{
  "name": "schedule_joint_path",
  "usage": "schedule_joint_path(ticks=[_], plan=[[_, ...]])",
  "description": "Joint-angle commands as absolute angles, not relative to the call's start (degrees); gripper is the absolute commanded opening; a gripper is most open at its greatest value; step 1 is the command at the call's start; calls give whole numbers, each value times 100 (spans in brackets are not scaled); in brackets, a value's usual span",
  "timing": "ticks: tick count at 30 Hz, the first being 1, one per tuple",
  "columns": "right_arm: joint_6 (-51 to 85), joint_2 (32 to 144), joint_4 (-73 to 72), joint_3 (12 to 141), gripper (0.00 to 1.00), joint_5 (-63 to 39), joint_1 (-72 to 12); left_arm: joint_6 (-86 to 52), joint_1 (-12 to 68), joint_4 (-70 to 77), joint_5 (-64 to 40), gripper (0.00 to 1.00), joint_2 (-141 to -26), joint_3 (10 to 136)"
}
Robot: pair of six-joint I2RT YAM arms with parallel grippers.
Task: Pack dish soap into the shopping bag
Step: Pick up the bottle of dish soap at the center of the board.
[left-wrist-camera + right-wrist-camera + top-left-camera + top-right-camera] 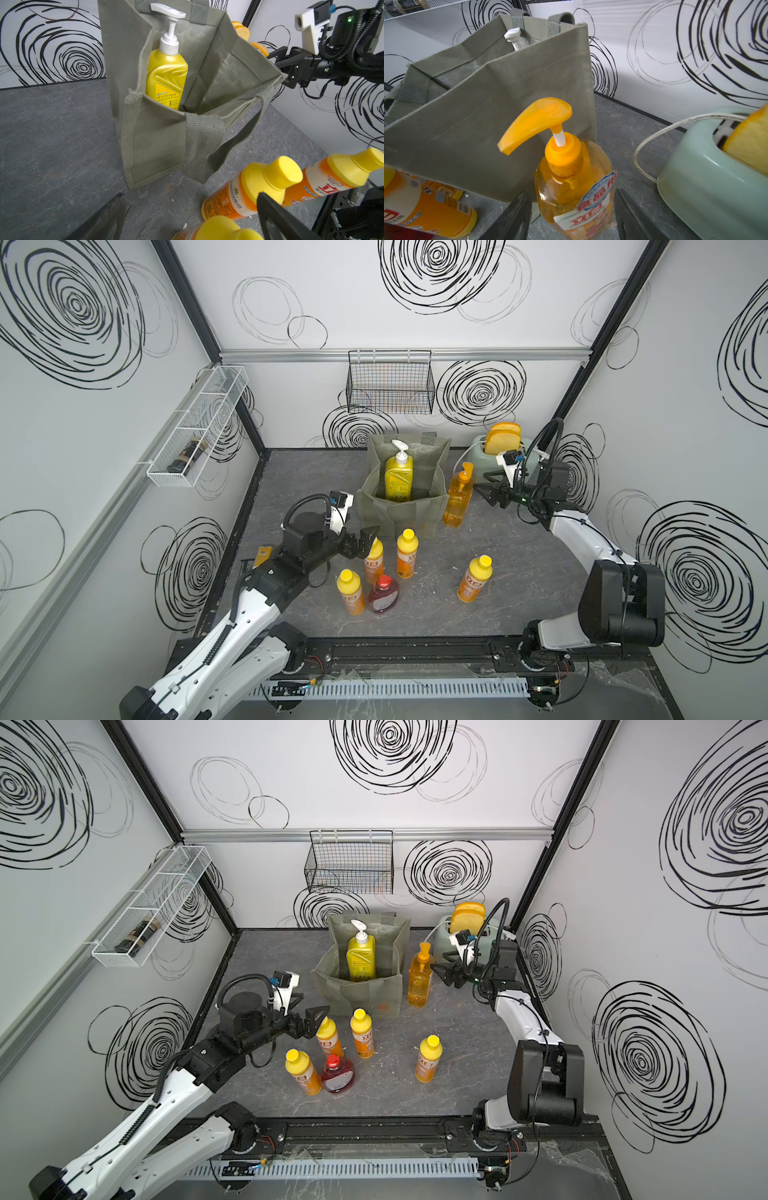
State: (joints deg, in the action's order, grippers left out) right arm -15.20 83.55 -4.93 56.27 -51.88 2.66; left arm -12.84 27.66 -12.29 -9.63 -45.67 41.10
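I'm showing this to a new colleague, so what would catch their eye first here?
The grey-green shopping bag at the back, a big yellow pump bottle standing inside. Beside it stands an amber pump bottle, the open right pincer close by. In front stand four small orange bottles and a red bottle, the open left pincer beside them.

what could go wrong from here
The amber pump bottle stands right beside the shopping bag; the open right pincer could shove it into the fabric and tip both.
The white cord of the toaster lies near that arm and may snag.
The open left pincer sits at one small orange bottle; its close neighbours, like the red bottle, could be knocked over.
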Motion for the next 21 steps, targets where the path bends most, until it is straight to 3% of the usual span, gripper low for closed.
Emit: schedule_joint_path(ticks=[1, 21], plan=[[-1905, 8543, -537, 6053, 68, -5320, 70, -1209, 2724, -1082, -854, 100, -4468, 4052], [-2144, 9498, -307, 6773, 65, -5095, -368, -1193, 2655, -1082, -851, 100, -4520, 4061]])
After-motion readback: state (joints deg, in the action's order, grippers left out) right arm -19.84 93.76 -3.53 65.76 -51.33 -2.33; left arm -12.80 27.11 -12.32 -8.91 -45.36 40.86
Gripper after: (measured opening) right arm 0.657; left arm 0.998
